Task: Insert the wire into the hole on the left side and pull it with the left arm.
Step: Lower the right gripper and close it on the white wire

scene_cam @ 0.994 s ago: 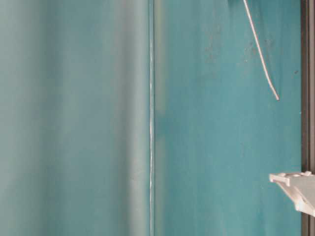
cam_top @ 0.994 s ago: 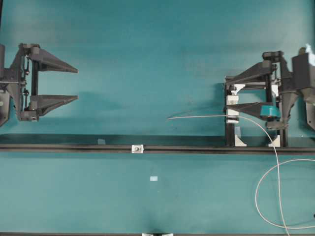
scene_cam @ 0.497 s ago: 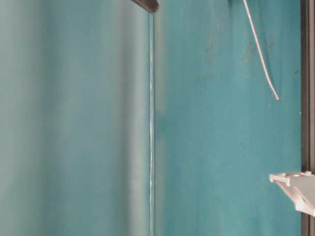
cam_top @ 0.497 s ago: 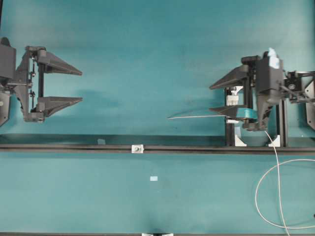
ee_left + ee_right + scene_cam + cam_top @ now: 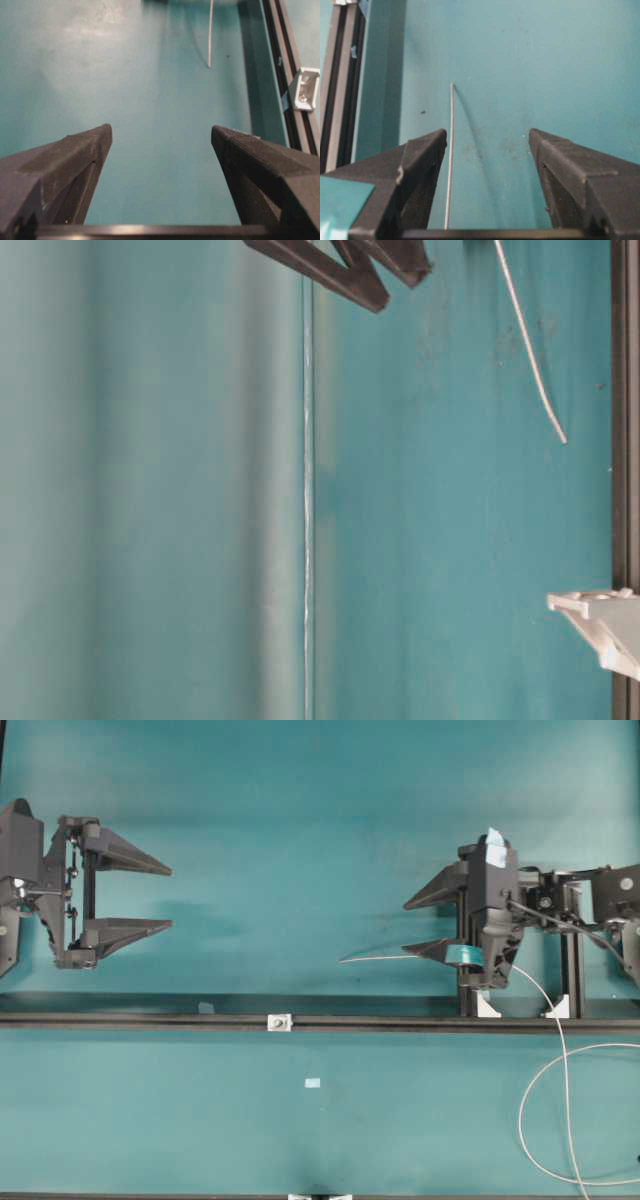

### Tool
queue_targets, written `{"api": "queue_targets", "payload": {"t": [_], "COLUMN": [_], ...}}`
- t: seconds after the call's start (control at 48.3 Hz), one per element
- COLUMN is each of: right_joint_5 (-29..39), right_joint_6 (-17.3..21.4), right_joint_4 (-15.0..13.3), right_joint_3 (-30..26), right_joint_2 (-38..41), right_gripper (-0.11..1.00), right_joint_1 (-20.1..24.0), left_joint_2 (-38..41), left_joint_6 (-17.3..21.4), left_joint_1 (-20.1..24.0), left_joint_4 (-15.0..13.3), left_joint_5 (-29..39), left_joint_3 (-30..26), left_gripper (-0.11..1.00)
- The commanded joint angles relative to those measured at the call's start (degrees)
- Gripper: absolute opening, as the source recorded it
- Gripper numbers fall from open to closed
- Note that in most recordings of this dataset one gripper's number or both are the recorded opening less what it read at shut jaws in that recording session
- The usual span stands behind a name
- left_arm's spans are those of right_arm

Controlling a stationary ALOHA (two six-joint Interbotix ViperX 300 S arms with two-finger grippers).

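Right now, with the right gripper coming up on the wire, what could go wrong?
The wire runs close beside one finger of the open right gripper, not centred, so closing may nudge it aside rather than pinch it. The hole sits on the rail, well away from the wire's tip; the thin tip may flex and miss.

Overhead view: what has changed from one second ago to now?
The right gripper moved left, over the wire, jaws open, gripping nothing. The left gripper shifted slightly right, open. The wire, the rail and the hole block stayed in place.
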Motion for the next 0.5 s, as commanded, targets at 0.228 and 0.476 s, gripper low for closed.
{"api": "queue_targets", "payload": {"t": [0.228,0.476], "right_joint_5": [-0.2,-0.2], "right_joint_6": [0.8,0.8], "right_joint_4": [0.0,0.0], "right_joint_3": [-2.8,-4.1], "right_joint_2": [3.7,6.3], "right_gripper": [0.75,0.75], "right_joint_1": [0.1,0.8], "left_joint_2": [0.4,0.4], "left_joint_6": [0.1,0.1], "left_joint_1": [0.0,0.0], "left_joint_4": [0.0,0.0], "left_joint_5": [-0.6,-0.6], "left_joint_3": [-1.1,-1.1], "left_gripper": [0.67,0.67]}}
